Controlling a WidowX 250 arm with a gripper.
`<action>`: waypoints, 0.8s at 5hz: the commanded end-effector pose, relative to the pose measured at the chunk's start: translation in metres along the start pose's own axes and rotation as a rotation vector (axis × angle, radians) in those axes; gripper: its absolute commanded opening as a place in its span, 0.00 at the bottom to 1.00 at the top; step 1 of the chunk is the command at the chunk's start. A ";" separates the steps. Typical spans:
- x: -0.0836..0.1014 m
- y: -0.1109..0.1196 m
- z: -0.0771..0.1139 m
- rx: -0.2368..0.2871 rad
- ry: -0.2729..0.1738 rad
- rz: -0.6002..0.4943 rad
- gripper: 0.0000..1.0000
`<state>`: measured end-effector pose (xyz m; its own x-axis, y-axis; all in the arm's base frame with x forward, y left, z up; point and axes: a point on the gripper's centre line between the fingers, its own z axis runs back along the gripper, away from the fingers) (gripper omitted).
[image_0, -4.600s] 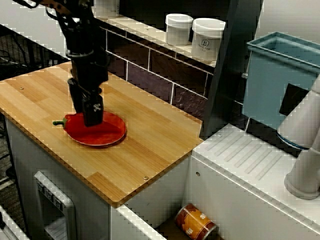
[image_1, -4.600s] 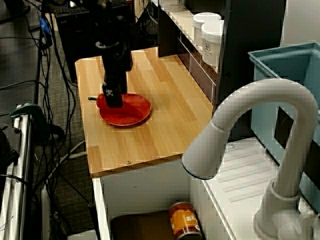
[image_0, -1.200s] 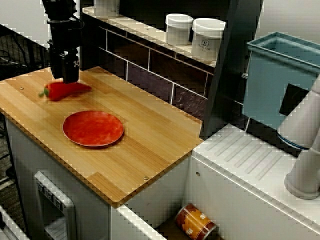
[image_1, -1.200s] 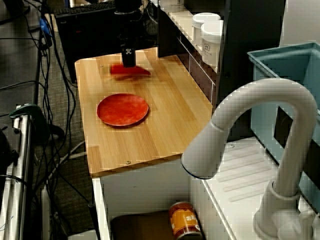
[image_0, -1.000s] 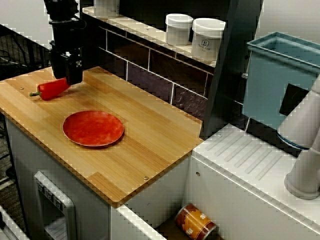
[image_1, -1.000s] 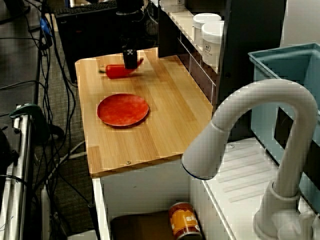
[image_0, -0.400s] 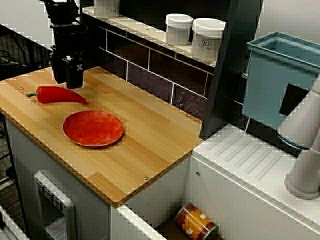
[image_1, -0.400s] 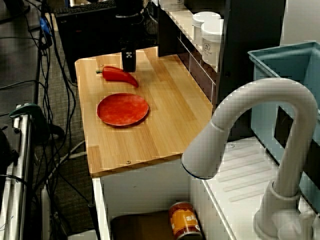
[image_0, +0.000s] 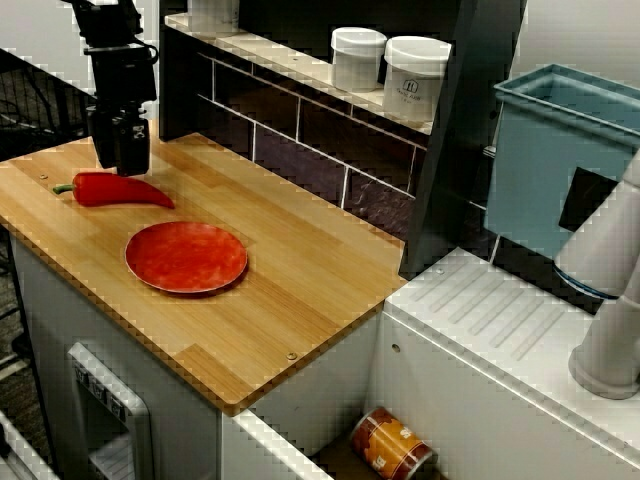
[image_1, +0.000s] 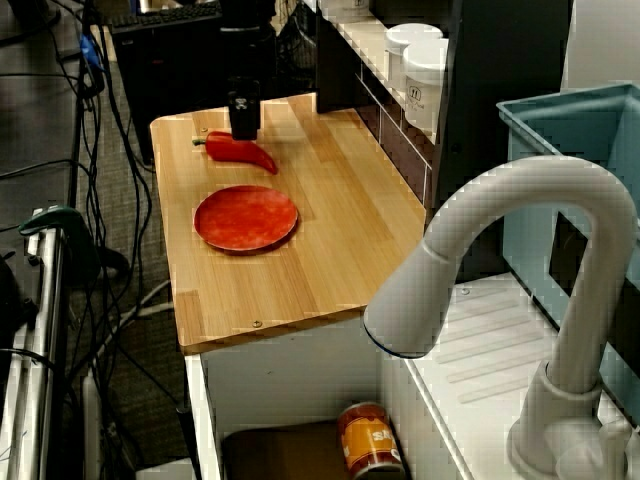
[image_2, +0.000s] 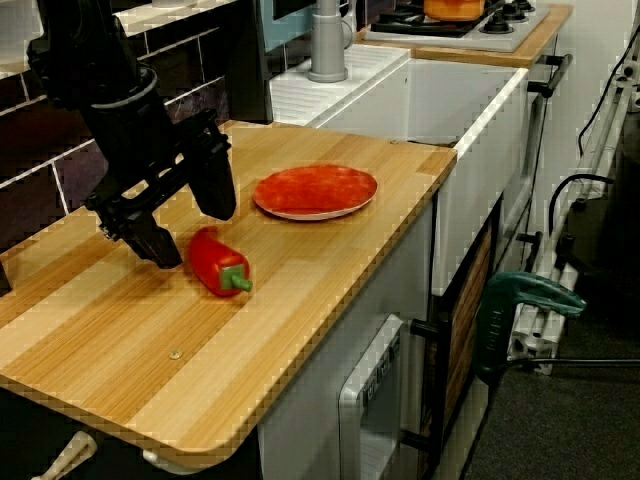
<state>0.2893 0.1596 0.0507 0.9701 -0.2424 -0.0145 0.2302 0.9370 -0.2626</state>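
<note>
Robot arm over a wooden worktop (image_0: 300, 290). Seen across the worktop, a black gripper (image_0: 120, 168) hangs point-down just above a red pepper (image_0: 115, 190). The pepper lies on its side toward the worktop's left end, between the back and front edges. A red plate (image_0: 186, 257) sits apart from it, nearer the middle. Whether the fingers touch the pepper is hard to tell here.

Seen past the white faucet (image_1: 500, 220), the gripper (image_1: 243, 130) hides part of the pepper (image_1: 235, 150). The plate (image_1: 246, 218) lies clear of both.

Seen from the worktop's end, the gripper (image_2: 193, 236) has its fingers spread wide, one beside the pepper (image_2: 218, 262), the other above it, gripping nothing. The pepper is rounded and lies free, with its green stem toward the front edge. A sideways brush from either finger could set it rolling toward that edge. A low sweep could push it against the plate (image_2: 315, 190).
</note>
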 end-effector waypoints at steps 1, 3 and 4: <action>-0.004 -0.007 0.035 0.092 -0.046 -0.210 1.00; 0.004 -0.014 0.029 0.191 -0.015 -0.341 1.00; -0.001 -0.022 0.030 0.335 -0.080 -0.334 1.00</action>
<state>0.2851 0.1378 0.0678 0.8396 -0.5390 0.0675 0.5380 0.8423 0.0339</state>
